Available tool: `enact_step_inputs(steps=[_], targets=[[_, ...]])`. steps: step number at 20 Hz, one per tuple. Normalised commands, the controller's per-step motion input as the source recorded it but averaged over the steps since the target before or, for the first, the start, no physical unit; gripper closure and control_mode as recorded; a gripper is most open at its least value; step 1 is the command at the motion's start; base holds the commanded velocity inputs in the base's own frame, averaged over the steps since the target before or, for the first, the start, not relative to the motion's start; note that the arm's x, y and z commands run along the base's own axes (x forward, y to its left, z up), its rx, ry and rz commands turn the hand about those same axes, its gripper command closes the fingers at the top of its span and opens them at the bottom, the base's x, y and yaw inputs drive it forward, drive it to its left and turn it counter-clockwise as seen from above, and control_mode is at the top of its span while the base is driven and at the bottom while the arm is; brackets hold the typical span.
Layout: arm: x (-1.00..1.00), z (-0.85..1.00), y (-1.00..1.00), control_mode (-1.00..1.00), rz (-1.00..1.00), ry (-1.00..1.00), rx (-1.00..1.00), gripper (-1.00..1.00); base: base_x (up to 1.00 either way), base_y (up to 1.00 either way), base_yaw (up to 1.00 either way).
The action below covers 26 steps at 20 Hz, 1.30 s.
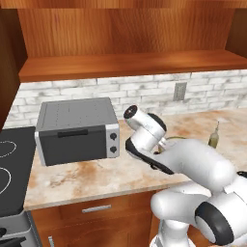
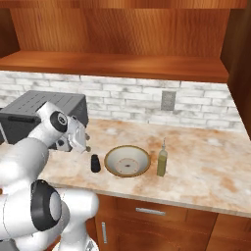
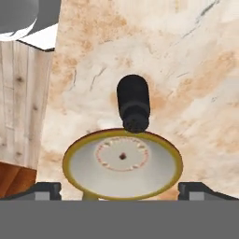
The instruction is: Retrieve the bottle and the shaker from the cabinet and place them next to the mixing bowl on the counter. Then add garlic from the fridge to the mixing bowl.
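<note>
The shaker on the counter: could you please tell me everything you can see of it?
The shaker is a small black cylinder with a narrower rounded top, matte and plain. It stands upright on the counter, close beside the mixing bowl, on the bowl's toaster-oven side; whether it touches the rim cannot be told. In the hand view it shows from above, just past the bowl's rim. Nothing grips it: the gripper hangs open above it, apart from it.

Resting on the blotchy beige worktop (image 2: 206, 162): shaker (image 2: 95, 163) just beside mixing bowl (image 2: 127, 161), bottle (image 2: 162, 160) on its other side, toaster oven (image 1: 77, 130) further along.
</note>
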Motion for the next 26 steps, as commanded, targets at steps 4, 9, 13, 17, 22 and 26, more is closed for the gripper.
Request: enact_step_inputs(steps=[4, 9, 13, 17, 22, 26], targets=[[-0.13, 0.91, -0.10, -1.00, 0.14, 0.08, 0.28, -1.00, 0.00, 0.00, 0.00], [-0.03, 0.19, -0.41, -1.00, 0.25, 0.19, 0.24, -1.00, 0.00, 0.00, 0.00], [-0.29, -0.05, -0.31, -1.00, 0.34, 0.16, 0.23, -1.00, 0.00, 0.00, 0.00], [-0.63, -0.06, -0.07, -1.00, 0.50, 0.10, 0.08, -1.00, 0.00, 0.00, 0.00], [-0.47, 0.03, 0.09, -1.00, 0.48, 0.27, -0.03, -1.00, 0.00, 0.00, 0.00], [-0.31, 0.00, 0.01, -1.00, 0.26, 0.10, -0.09, -1.00, 0.00, 0.00, 0.00]])
